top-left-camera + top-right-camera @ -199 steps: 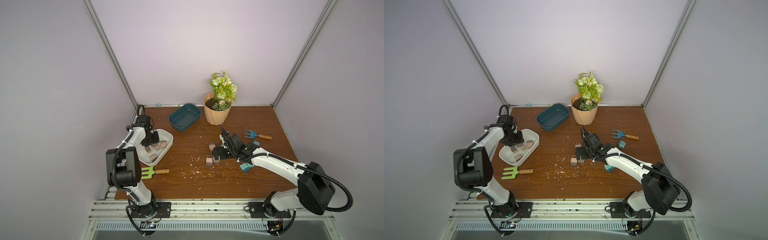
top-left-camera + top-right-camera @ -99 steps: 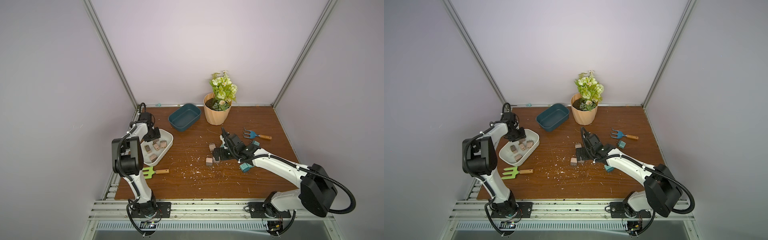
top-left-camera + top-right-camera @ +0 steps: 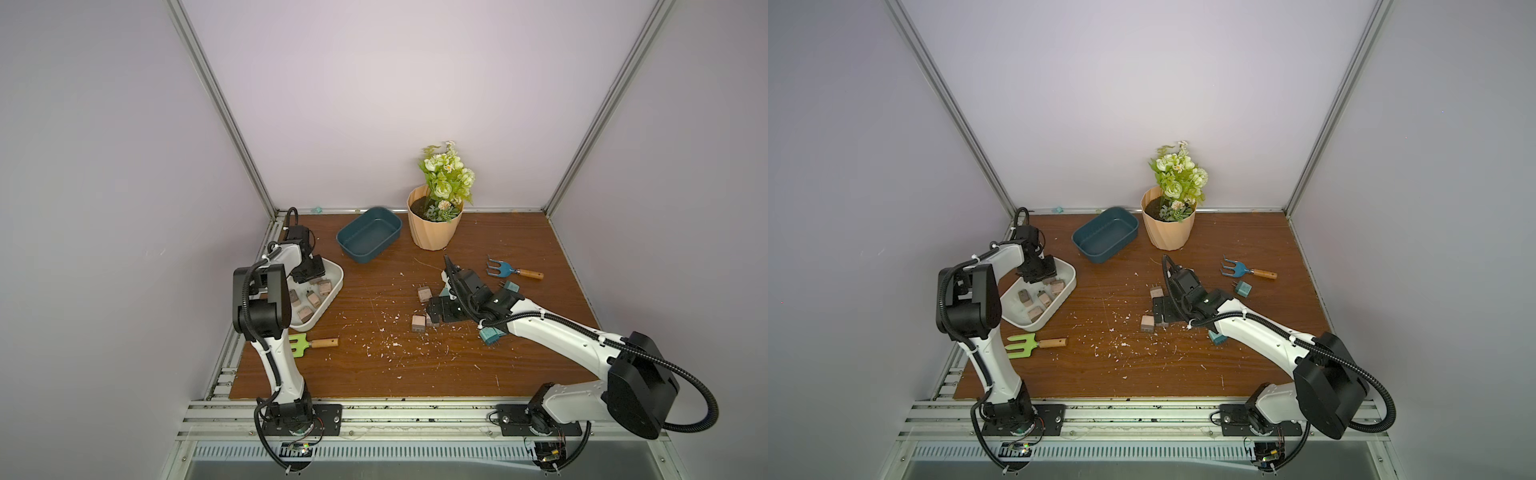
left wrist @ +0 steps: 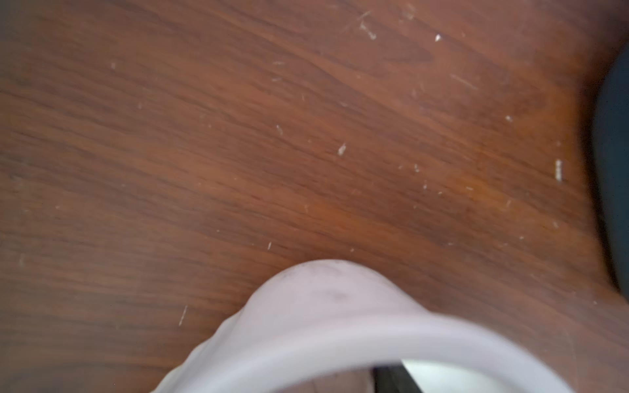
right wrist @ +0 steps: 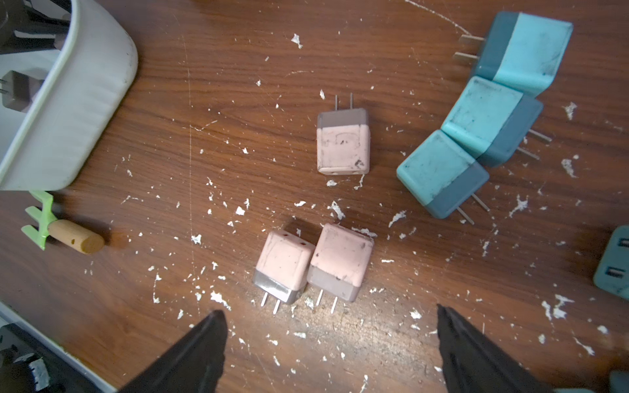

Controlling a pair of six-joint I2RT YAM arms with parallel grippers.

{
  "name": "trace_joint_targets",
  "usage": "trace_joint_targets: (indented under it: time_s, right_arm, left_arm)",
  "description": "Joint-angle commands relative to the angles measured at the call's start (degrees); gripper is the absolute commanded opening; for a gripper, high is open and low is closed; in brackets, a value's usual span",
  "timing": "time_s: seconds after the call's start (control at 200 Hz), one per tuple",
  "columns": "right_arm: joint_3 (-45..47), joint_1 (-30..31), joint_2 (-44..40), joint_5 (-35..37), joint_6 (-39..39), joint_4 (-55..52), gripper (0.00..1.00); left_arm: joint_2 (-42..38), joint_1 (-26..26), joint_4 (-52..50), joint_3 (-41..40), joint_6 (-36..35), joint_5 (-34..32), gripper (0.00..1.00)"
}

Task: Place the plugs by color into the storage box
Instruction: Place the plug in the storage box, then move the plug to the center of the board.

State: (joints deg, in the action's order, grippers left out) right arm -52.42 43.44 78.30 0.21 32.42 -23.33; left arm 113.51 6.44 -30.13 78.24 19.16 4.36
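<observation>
The right gripper (image 5: 328, 310) stands wide open. Its two black fingers (image 5: 190, 354) are spread apart with nothing between them, low over the table (image 3: 415, 374). Just ahead of the tips lie two pink plugs (image 5: 284, 265), side by side and touching, with their prongs toward the gripper. A third lies a little farther out, prongs turned the other way. Near these, three teal plugs (image 5: 490, 119) lie in a touching cluster. A lone teal plug (image 3: 510, 287) sits near the blue fork (image 3: 513, 271).

The left gripper (image 3: 308, 275) hangs over the back end of the white tray (image 3: 332, 286). Its own body hides the jaws in both top views. The left wrist view gives only the tray's rim and blurred wood, so I cannot tell whether it is open, closed or holding anything.

The white tray holds at least four pink plugs, loose on its floor. The dark teal tray (image 3: 368, 235) shows a bare inner floor.

The white tray lies slanted along the table's left edge, beside the left arm. The green fork (image 3: 1034, 344) lies just in front of it. The dark teal tray sits near the back wall, just beside the flower pot (image 3: 434, 232) and apart from the white tray. Between the trays and the loose plugs, and across the front of the table from the green fork to the right arm, the wood is open, strewn with white flecks (image 3: 386, 332).
</observation>
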Motion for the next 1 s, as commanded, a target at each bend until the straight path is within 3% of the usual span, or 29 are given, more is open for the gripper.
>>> trace_joint_targets:
  time_s: [0.0,0.105,0.2,0.29,0.455,0.575,0.721,0.831,0.996]
  right_arm:
    - [0.0,0.3,-2.0,1.8,0.8,-0.4,0.98]
    - [0.0,0.4,-2.2,2.2,0.8,-0.6,0.98]
    - [-0.3,0.4,-2.7,2.9,0.6,-0.8,0.98]
    - [-0.8,0.3,-2.9,3.5,0.2,-1.2,0.99]
    - [-2.6,0.3,-3.2,4.7,-0.9,-2.4,0.99]
    - [-3.4,0.0,-3.8,5.5,-1.9,-3.2,0.99]
    - [-3.4,-1.9,-4.5,5.4,-3.2,-3.4,0.99]
    - [-2.9,-4.8,-5.5,3.7,-4.1,-3.2,0.99]
    - [-2.5,-7.9,-6.7,1.6,-5.8,-3.9,0.99]
  left_arm:
    - [2.5,-0.6,-2.5,0.7,1.4,-2.2,0.48]
    - [2.1,-1.1,-4.1,1.9,1.5,-3.4,0.63]
    - [0.4,-2.1,-6.0,3.5,1.2,-4.5,0.69]
    - [-1.5,-2.9,-8.7,5.5,1.5,-5.0,0.81]
    - [-8.5,-6.0,-15.2,10.3,2.4,-9.0,0.88]
    - [-15.2,-12.8,-18.9,10.9,4.9,-11.6,0.95]
    - [-19.4,-22.5,-18.2,7.3,9.2,-4.9,0.96]
    - [-18.2,-30.1,-15.7,7.1,11.3,-2.1,1.0]
    - [-10.6,-37.1,-15.2,10.4,18.2,5.0,1.0]
